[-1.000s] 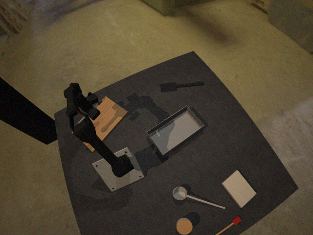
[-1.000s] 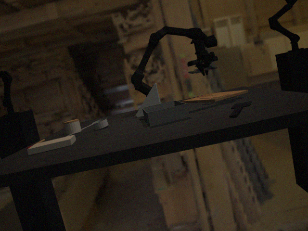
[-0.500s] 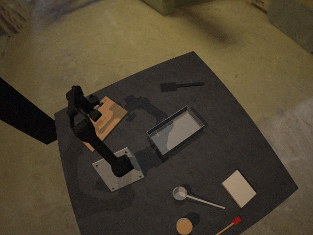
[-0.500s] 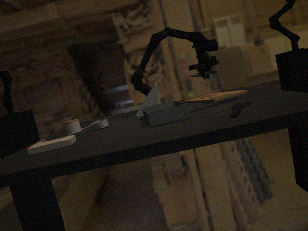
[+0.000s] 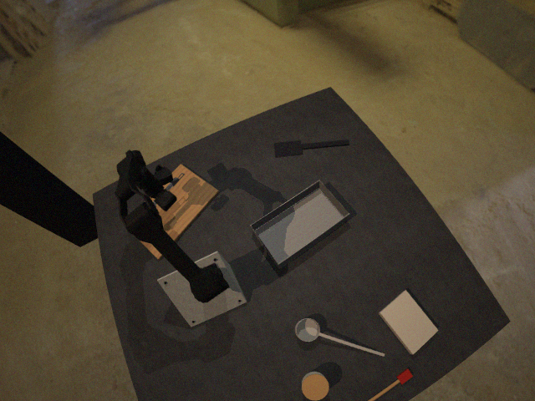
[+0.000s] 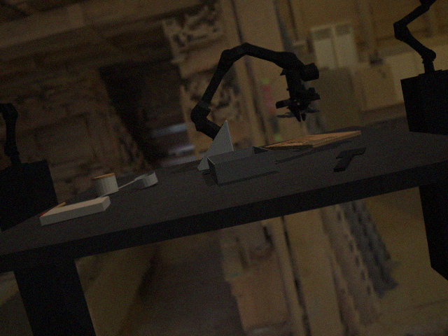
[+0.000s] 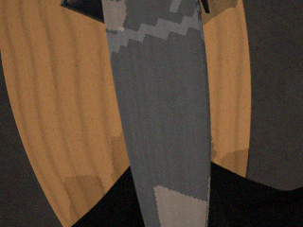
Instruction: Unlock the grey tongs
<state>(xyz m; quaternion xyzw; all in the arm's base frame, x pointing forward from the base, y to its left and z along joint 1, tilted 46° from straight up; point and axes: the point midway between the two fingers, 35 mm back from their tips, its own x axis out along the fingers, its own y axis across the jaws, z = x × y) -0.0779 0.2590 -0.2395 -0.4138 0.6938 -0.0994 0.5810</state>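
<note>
Here's the gripper (image 5: 172, 190) (image 6: 301, 116), pointing down above the wooden board (image 5: 196, 194) (image 6: 325, 138) (image 7: 71, 95), its jaws clamped on the grey tongs (image 6: 285, 115) (image 7: 161, 109)! The tongs hang in the air, roughly level over the board, and whether they're unlocked I can't tell. Over on the table (image 5: 367, 259) (image 6: 180, 206), the roasting tin (image 5: 311, 222) (image 6: 246, 166) stands apart from them, near the board.
</note>
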